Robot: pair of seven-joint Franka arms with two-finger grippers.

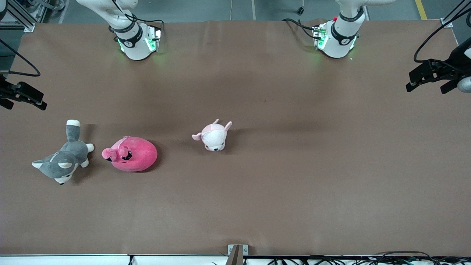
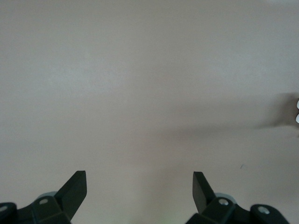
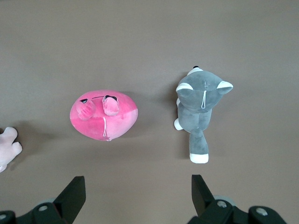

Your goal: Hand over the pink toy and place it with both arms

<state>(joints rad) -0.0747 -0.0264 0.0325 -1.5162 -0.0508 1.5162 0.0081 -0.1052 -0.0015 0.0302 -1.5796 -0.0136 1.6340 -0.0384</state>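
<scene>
1. The right gripper [image 1: 22, 96] sits at the far left edge of the front frame, just above mid-height, up in the air over the right arm's end of the table [image 1: 279, 191]. Its own wrist camera shows the two black fingers [image 3: 74, 193] spread wide at the bottom of the frame, with nothing between them.
2. The left gripper [image 1: 428, 79] hangs at the far right edge of the front frame, in its upper third, over the left arm's end of the table. In the left wrist picture its fingers [image 2: 77, 186] stand far apart at the bottom, and only bare brown tabletop lies under them.
3. The pink toy [image 1: 130, 153] lies on the table in the left-centre of the front frame, free of both grippers. Its face and dark eyes point toward the front camera. In the right wrist picture it shows left of centre [image 3: 104, 114], above the spread fingers.
4. The grey-and-white husky plush [image 1: 63, 158] lies just beside the pink toy, closer to the right arm's end of the table, with a narrow gap between them. Its tail points up in the front frame.
5. The smaller pale pink-and-white plush [image 1: 214, 136] rests near the middle of the front frame, a little farther from the front camera than the pink toy and well apart from it.
6. Both arm bases stand along the top edge of the front frame.
</scene>
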